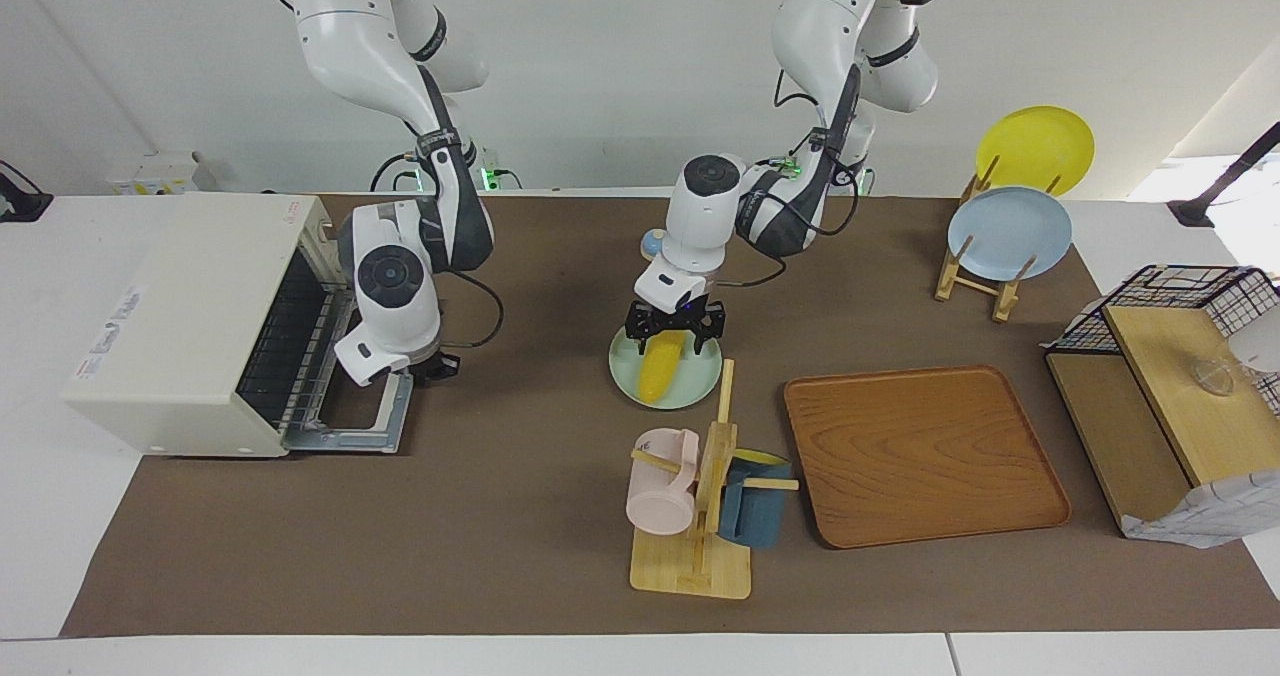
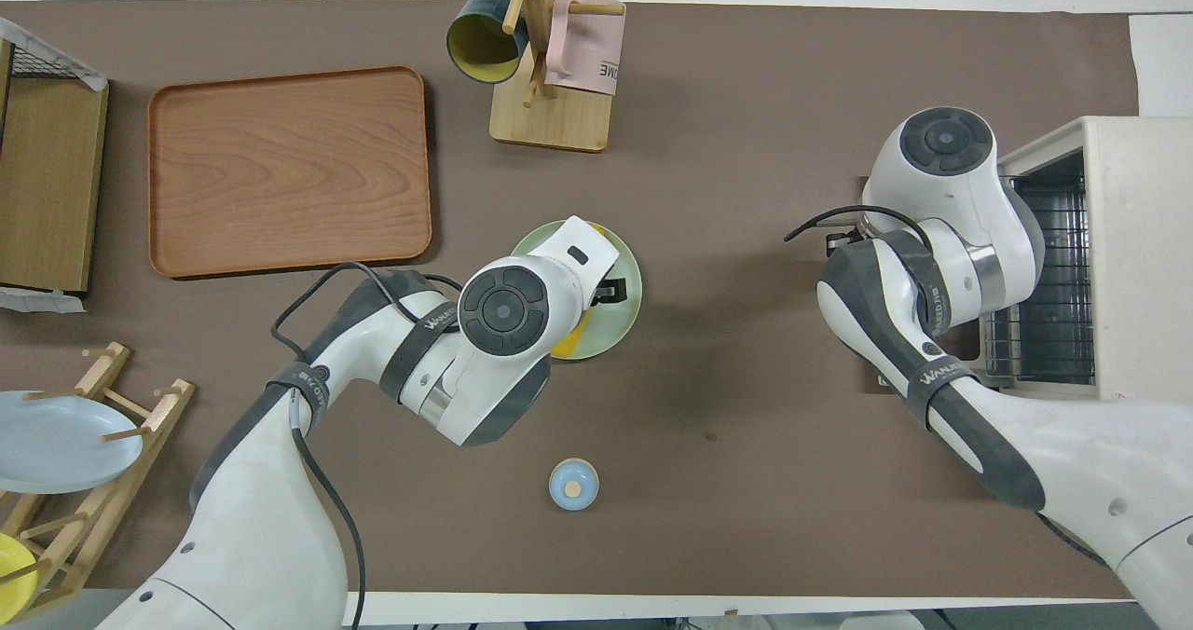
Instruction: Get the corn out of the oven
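Observation:
The yellow corn (image 1: 662,368) lies on a pale green plate (image 1: 700,381) in the middle of the table; only a sliver of it shows in the overhead view (image 2: 570,339). My left gripper (image 1: 675,328) is low over the corn's middle, its fingers open to either side of the cob. The cream oven (image 1: 180,316) stands at the right arm's end with its door (image 1: 350,438) folded down flat and its rack (image 1: 290,346) bare. My right gripper (image 1: 437,366) hangs over the open door's edge. The oven also shows in the overhead view (image 2: 1128,239).
A wooden tray (image 1: 925,456) lies toward the left arm's end. A mug rack (image 1: 700,516) with a pink and a blue mug stands farther from the robots than the plate. A plate rack (image 1: 985,276), a black wire basket (image 1: 1180,301) and a small blue knob (image 2: 572,484) are also here.

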`<state>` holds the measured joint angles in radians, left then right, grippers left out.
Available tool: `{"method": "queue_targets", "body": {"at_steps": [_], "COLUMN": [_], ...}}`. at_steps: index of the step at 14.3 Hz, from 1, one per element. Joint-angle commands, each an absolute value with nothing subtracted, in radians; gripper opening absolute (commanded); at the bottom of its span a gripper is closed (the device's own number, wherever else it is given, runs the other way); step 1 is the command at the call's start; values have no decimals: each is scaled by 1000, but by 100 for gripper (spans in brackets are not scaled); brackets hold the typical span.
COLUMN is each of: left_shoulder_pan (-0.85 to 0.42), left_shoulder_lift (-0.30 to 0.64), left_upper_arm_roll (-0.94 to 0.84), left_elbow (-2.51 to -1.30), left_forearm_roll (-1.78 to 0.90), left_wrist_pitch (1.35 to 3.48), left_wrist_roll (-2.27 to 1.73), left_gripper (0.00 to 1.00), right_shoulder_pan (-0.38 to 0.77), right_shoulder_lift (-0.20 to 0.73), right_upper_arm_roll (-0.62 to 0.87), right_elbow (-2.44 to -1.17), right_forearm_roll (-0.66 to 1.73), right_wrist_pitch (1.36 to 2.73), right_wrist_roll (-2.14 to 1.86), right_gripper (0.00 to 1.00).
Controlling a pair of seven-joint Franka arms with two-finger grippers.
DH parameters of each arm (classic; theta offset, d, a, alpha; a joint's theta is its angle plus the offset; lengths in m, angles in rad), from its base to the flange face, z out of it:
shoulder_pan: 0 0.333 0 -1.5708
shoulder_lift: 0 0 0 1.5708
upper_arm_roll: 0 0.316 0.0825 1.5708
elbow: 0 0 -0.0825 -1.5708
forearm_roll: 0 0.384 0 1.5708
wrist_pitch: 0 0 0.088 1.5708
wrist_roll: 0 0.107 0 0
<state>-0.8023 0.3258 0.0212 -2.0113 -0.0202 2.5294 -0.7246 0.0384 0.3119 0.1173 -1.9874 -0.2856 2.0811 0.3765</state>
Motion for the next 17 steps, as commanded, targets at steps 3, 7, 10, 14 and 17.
{"method": "queue_targets", "body": {"at_steps": [3,7,10,14,17], "left_shoulder_pan": [-787,-685,-507,-275,-233], "left_shoulder_lift": [342,360,351,440,474], "left_upper_arm_roll": [38,44,46,48,49], "left_elbow": [-2000,-1855,-1839,-1749,-1704], "left_forearm_roll": [-15,-15,-15,12,48], "left_wrist_pitch": [2531,2312,2231,2215,2230], "left_wrist_roll": [-694,-591,-419,-183,-147], "left_gripper": [6,0,0,0,7], "right_shoulder_pan": [20,-60,-126,-158,-176], "right_shoulder_lift": [307,209,141,40,-40], "right_upper_arm_roll": [120,120,118,114,115], "right_elbow": [-1855,-1824,-1822,-1821,-1769], "right_forearm_roll": [-382,-304,-223,-119,1], "right_wrist_pitch": [1886,1830,1769,1715,1666], "right_wrist_roll": [252,96,26,-17,-11], "right_gripper": [0,3,10,67,100]}}
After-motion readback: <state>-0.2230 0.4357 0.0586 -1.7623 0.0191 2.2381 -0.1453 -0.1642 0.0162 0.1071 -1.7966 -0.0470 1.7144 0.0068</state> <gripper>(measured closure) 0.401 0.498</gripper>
